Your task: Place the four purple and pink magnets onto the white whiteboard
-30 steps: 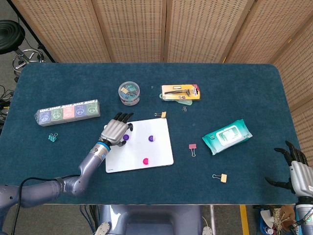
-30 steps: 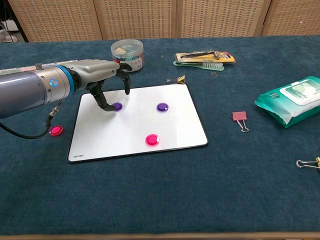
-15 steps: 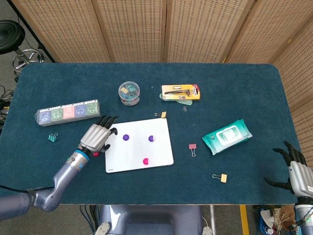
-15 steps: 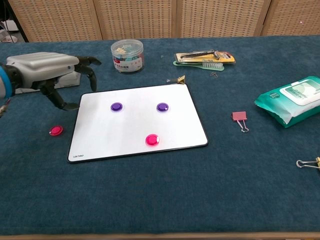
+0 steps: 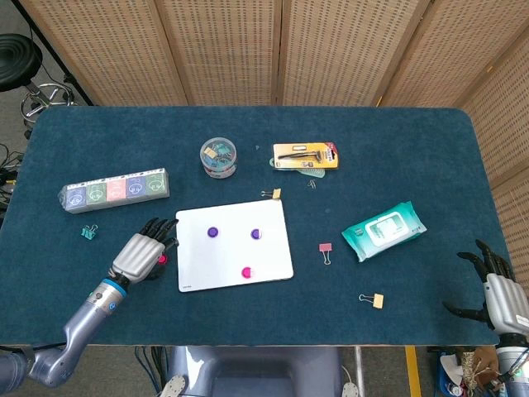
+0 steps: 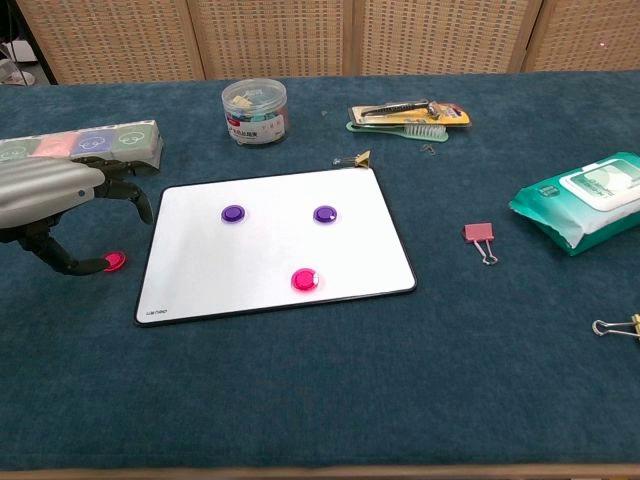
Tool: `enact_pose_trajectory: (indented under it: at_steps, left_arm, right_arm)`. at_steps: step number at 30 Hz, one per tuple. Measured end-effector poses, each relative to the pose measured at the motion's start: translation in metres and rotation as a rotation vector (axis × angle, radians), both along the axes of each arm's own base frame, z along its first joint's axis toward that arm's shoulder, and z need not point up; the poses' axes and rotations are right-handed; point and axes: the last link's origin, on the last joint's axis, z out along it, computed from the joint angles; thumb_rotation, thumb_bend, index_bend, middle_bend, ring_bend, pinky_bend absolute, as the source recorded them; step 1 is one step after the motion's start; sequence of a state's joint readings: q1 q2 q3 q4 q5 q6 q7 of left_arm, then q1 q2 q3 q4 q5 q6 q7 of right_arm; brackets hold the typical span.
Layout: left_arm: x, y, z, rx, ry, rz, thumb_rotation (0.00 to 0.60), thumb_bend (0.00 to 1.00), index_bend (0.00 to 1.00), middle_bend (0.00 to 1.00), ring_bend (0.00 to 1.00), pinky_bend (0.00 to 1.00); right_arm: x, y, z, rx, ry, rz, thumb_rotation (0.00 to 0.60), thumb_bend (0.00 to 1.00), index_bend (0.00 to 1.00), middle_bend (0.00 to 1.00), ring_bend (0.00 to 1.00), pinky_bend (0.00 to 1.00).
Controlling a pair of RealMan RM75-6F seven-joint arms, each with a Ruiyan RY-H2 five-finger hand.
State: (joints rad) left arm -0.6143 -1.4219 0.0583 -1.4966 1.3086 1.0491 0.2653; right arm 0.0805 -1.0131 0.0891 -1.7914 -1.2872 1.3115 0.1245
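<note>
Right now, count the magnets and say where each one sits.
4. On the whiteboard: two purple magnets and one pink. The fourth, pink, lies on the table beside the left hand.

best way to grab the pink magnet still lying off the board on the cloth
Pinch the pink magnet by its rim, across opposite edges, coming down from above. It is a low round disc lying flat on the cloth just left of the whiteboard, so only the edge offers purchase. The left robot hand hangs over it with fingers spread, one fingertip at its left edge, so it is probably best placed.

Overhead head view; low frontal chest view
</note>
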Motion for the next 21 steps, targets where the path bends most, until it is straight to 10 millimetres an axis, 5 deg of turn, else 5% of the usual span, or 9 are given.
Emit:
enact_pose_trajectory:
  at_steps: [21]
  left_arm:
    - [-0.025, -0.001, -0.012, 0.023, 0.01, 0.047, 0.6, 0.3, 0.31, 0.0, 0.0, 0.0]
  right_arm:
    - [0.0, 0.0, 0.0, 0.004, -0.007, -0.003, 0.6, 0.08, 0.2, 0.0, 0.0, 0.0]
